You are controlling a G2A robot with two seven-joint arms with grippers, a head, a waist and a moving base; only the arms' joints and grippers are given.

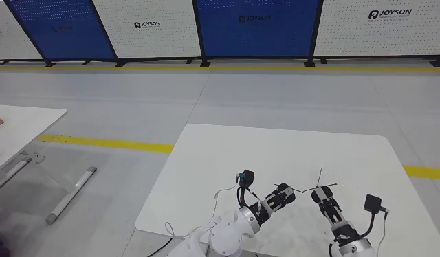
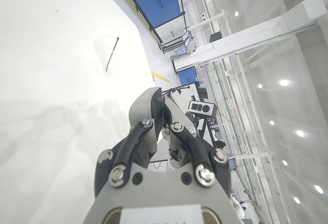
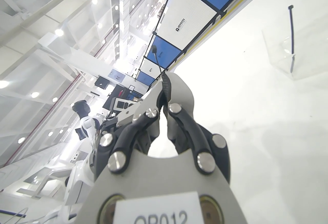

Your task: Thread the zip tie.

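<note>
Your left gripper point(image 2: 162, 100) is pinched tight on a thin black plastic zip tie point(image 2: 176, 89), with one end poking just past the fingertips. Your right gripper point(image 3: 164, 86) is clamped on the zip tie too, its small square head sticking out beyond the tips. Both grippers hover close together above the white rectangular table point(image 1: 227, 161), near its front edge. Farther out, well apart, a second black zip tie point(image 3: 291, 30) stands in a clear plastic box point(image 3: 279, 56).
</note>
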